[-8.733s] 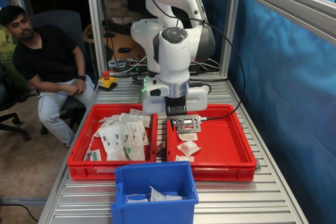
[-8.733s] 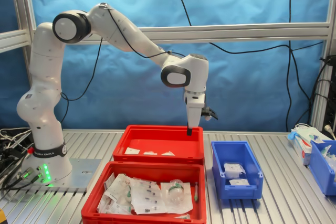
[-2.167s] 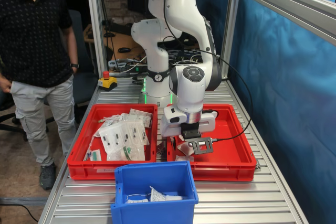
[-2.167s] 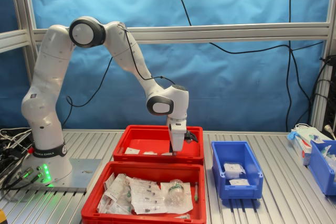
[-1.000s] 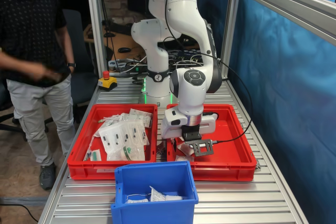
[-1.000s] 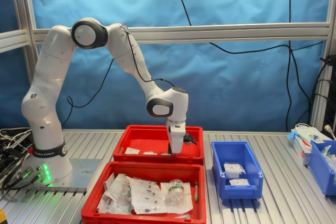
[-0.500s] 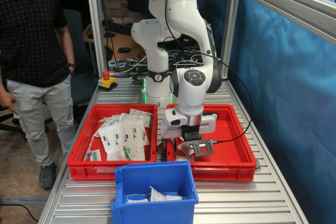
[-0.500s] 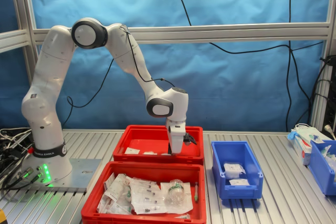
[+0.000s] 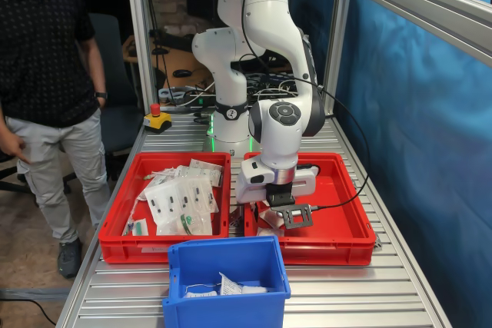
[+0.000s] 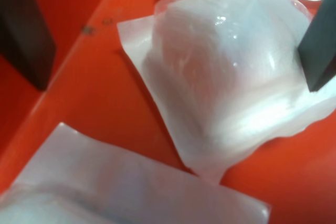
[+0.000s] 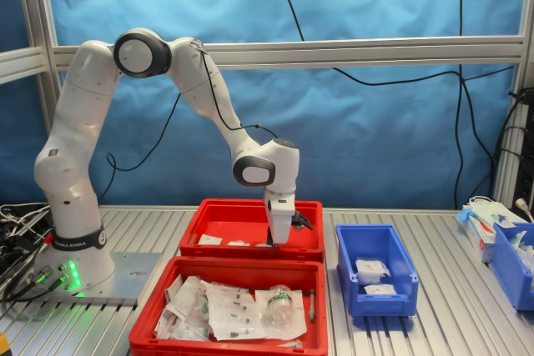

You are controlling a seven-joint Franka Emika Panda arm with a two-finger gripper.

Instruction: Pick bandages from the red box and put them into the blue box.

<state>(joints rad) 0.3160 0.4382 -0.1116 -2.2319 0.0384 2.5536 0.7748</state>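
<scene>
In the wrist view a white bandage (image 10: 226,72) in a clear crinkly wrapper lies on the floor of the red box (image 10: 105,93). My gripper (image 10: 173,45) is open, with one dark finger (image 10: 23,30) near the box wall and the other finger (image 10: 320,51) beside the bandage. A second packet (image 10: 105,187) lies close by. In both exterior views the gripper (image 9: 267,224) (image 11: 278,243) is low inside the red box (image 9: 338,213) (image 11: 242,218). The blue box (image 9: 227,266) (image 11: 375,268) holds a few white packets (image 11: 371,271).
A second red tray (image 9: 115,224) (image 11: 150,323) heaped with flat clear packets stands beside the red box. A person (image 9: 46,74) stands at the first exterior view's left. Frame posts (image 9: 138,51) stand behind. Another blue bin (image 11: 513,260) sits at the second exterior view's right.
The arm has come down from above the red box until the gripper sits low around a bandage. Over the last second it has stayed still. The person has stood up.
</scene>
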